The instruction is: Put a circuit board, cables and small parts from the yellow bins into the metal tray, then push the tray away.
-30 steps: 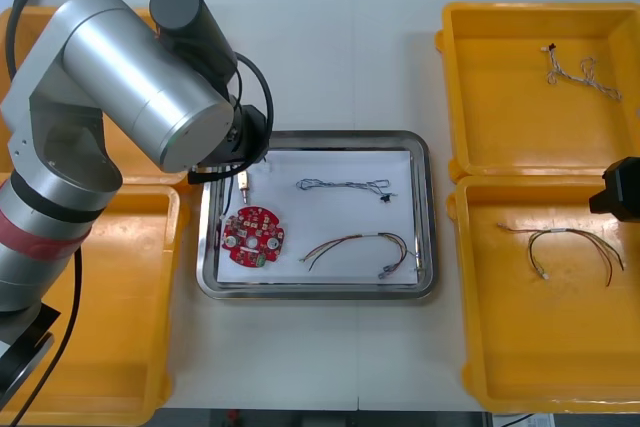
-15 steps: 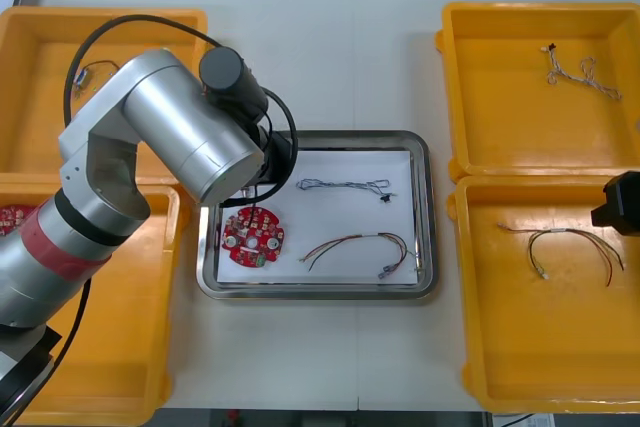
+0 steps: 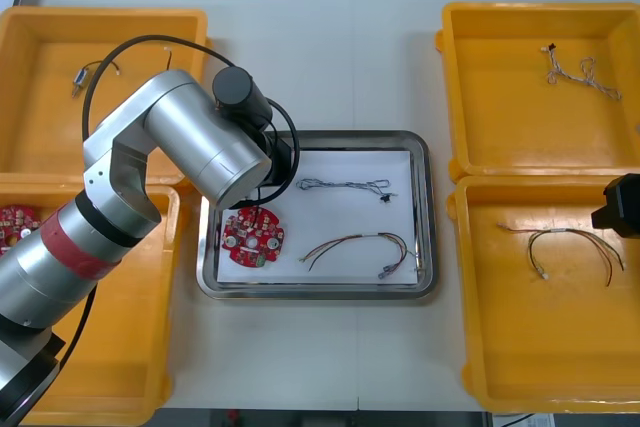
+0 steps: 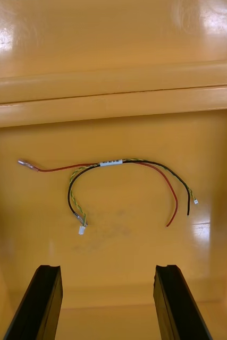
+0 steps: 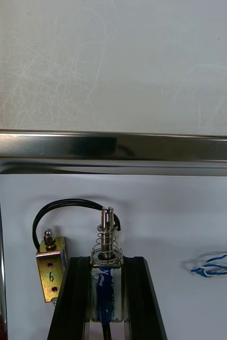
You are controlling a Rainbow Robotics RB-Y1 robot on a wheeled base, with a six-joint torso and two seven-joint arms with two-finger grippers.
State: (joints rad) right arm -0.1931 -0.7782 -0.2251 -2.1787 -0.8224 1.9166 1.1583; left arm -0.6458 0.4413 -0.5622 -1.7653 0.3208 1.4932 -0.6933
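Small metal part point(image 5: 108, 234), clenched lengthwise in the left claw point(image 5: 107, 263), hangs inside the metal tray point(image 5: 113, 146); right claw point(image 4: 108, 268) idle, released.

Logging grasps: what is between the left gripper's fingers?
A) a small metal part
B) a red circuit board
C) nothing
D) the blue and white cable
A: the left gripper is shut on a small metal part over the metal tray; the right gripper hangs open over a yellow bin.

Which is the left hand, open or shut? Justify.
Shut: the left hand clamps a small metal part between its fingers, inside the metal tray.
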